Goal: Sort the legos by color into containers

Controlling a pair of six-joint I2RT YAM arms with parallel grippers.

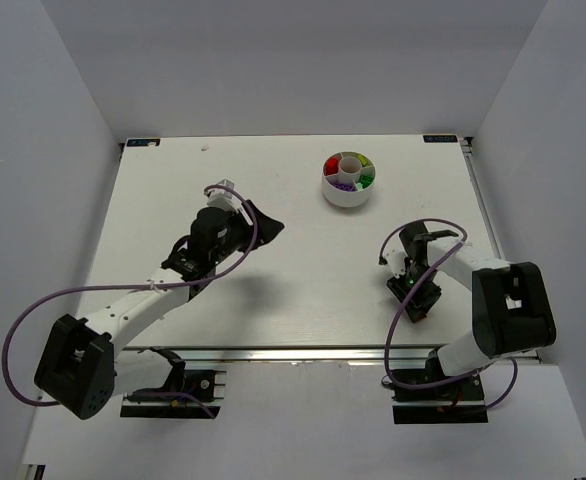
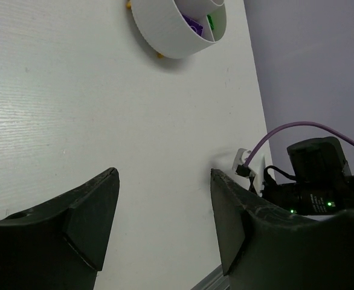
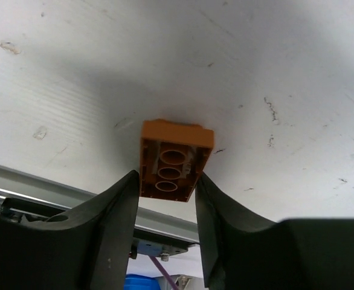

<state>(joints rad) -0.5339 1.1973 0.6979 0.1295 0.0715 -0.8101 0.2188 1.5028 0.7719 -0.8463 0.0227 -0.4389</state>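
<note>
Right claw closely flanks the orange lego, stood on its short end, with both fingertips.

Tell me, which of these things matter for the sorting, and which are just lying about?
Part of the job:
orange brick, between the right gripper's fingers
round white dish
sorted bricks in it
left gripper, open and empty

Just there:
purple cables
black corner brackets
white table

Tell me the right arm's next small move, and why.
Probably close the right pincer firmly on the orange brick before any lift. Its fingers flank the brick, which stands on its short end on the table, underside showing, but a firm grip isn't evident. The dish sits far off.
</note>
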